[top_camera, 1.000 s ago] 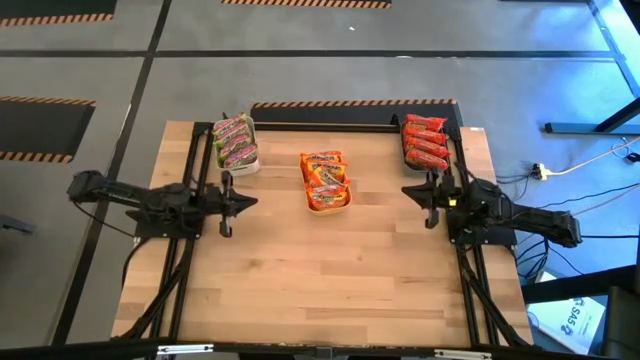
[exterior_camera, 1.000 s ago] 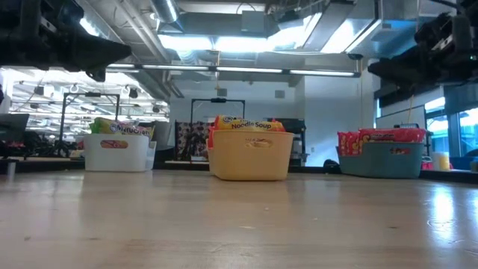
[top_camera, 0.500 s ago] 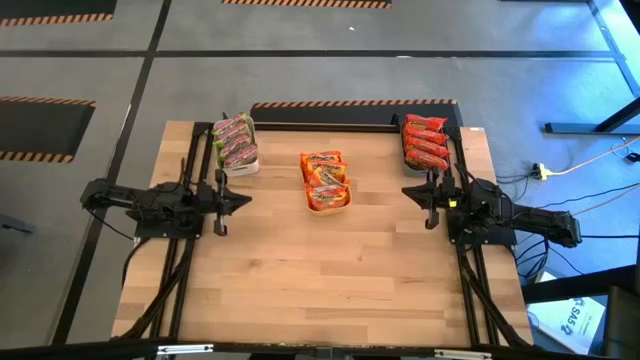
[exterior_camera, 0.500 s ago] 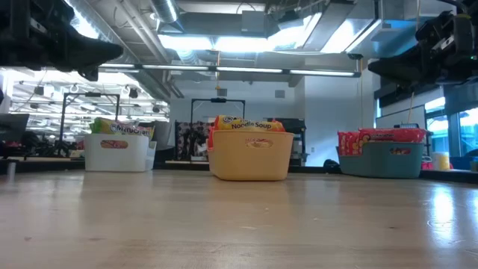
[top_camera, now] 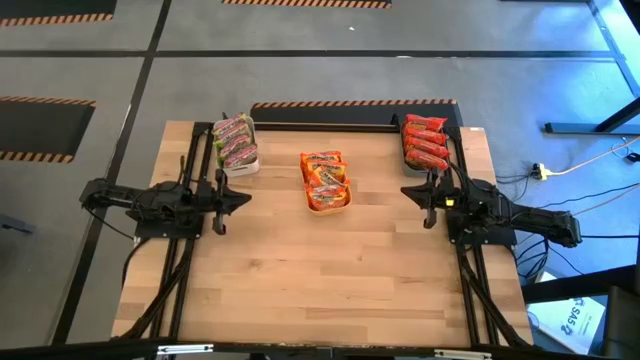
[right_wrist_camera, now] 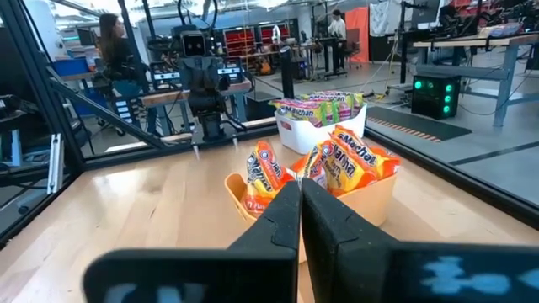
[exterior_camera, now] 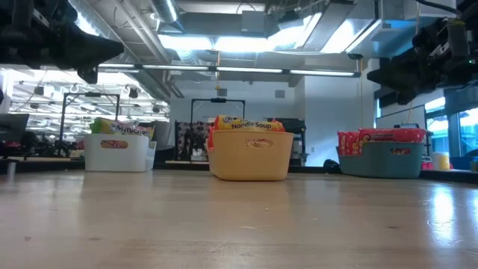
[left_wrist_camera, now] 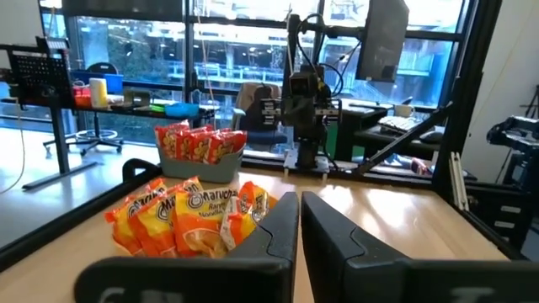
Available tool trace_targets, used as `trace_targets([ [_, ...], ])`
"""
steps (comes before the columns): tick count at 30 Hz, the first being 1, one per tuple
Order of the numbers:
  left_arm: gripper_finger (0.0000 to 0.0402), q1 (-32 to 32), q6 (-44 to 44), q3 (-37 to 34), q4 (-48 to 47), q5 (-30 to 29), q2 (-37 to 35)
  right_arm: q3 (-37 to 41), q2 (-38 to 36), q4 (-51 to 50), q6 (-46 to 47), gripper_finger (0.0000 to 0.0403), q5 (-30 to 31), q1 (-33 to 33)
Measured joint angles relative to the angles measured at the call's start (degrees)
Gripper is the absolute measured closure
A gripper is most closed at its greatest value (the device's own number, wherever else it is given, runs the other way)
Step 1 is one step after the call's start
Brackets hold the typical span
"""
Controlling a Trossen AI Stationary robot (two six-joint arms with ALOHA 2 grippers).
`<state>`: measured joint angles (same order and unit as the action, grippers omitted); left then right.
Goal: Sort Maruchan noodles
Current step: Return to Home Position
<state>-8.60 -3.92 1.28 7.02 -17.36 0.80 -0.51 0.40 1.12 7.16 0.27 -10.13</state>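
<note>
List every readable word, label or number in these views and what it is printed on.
"Noodle Soup": orange-yellow crinkly plastic noodle packets in the yellow plastic bin, low view.
"Maruchan": the same packets, both wrist views; green-pink packets in the white bin, right wrist view.
"SYS", rest unclear: white-and-blue box, high view's lower right corner.
Too blurred to read: red packets in the blue-grey bin.

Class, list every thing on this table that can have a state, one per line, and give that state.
Left tool: shut, holding nothing, raised at the left.
Right tool: shut, holding nothing, raised at the right.
Green-pink packs: inside the white bin.
Orange packs: inside the yellow bin.
Red packs: inside the blue-grey bin.
</note>
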Motion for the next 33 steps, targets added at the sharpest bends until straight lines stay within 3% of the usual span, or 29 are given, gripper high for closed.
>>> trace_targets([
  [33,0.0380,0.00,0.00,0.00,-0.14,0.06,0.02,-0.02,0.02,-0.30,0.01,0.0400,0.13,0.00],
])
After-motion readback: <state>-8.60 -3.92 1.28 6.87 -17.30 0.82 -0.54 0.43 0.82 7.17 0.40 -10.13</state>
